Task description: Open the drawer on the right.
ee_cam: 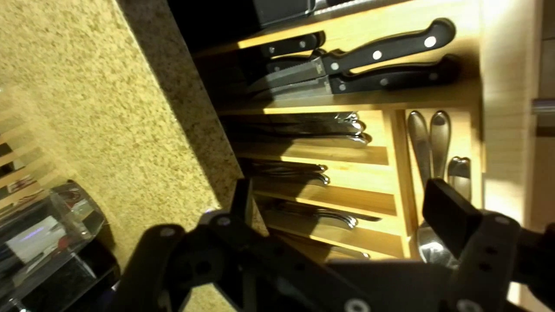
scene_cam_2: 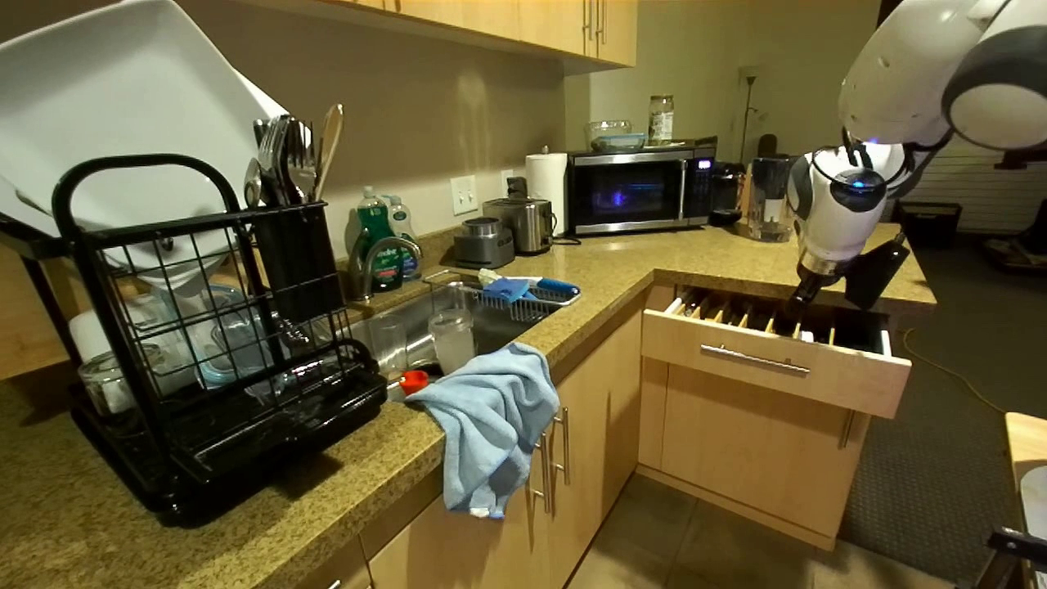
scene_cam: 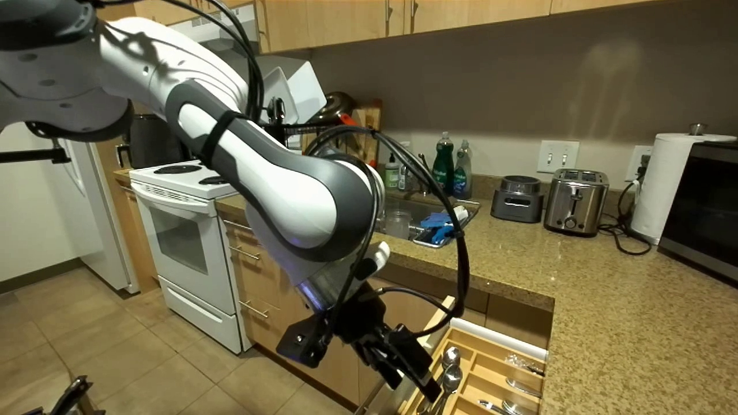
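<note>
We see a wide, flat-fronted light-wood drawer (scene_cam_2: 761, 375) standing open at the right of an exterior view, beneath the black two-fingered gripper (ee_cam: 340, 193), its jaws spread wide apart.

a hard shadow crosses the drawer (ee_cam: 505, 143) (patches glare white).

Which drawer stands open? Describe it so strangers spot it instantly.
From the metal sink, follow the speckled tan counter around its inner corner. Just past it, under the edge, is a wide light-wood drawer with a slim metal handle. Unlike the closed light-wood doors nearby, it juts out, showing a divided wooden cutlery tray.
</note>
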`<state>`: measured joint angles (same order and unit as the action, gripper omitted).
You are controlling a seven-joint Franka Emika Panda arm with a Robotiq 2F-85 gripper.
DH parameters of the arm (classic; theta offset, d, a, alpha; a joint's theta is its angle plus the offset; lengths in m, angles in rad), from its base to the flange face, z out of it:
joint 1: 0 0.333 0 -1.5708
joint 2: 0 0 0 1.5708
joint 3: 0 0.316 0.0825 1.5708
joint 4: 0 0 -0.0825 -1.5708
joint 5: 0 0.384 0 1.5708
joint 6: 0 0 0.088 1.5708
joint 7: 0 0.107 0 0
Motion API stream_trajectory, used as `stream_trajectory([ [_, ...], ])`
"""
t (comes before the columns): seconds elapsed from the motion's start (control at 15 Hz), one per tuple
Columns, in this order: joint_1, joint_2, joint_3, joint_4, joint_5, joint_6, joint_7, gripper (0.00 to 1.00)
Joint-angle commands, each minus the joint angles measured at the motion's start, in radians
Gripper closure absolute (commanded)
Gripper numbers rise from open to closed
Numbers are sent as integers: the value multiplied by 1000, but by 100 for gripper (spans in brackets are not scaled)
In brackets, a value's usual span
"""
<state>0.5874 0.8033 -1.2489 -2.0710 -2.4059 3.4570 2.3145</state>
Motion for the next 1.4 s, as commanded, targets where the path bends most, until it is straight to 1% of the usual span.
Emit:
stream_trajectory([
  [0.0, -83, -169, 114, -43, -120, 0, 8, 0],
  [0.13, -123, -212, 169, -56, -160, 0, 24, 0],
  [0.33, -161, -268, 222, -73, -202, 0, 43, 0],
  [0.6, -189, -310, 279, -80, -231, 0, 81, 0],
  [0.73, -200, -318, 306, -76, -236, 0, 102, 0],
  [0.8, -208, -313, 315, -79, -197, 0, 67, 0],
  [0.93, -227, -315, 346, -78, -196, -1, 57, 0],
  [1.07, -234, -328, 354, -78, -196, -1, 40, 0],
  [1.13, -209, -284, 336, -63, -191, -1, 49, 0],
  [1.33, -212, -289, 341, -63, -191, -1, 49, 0],
])
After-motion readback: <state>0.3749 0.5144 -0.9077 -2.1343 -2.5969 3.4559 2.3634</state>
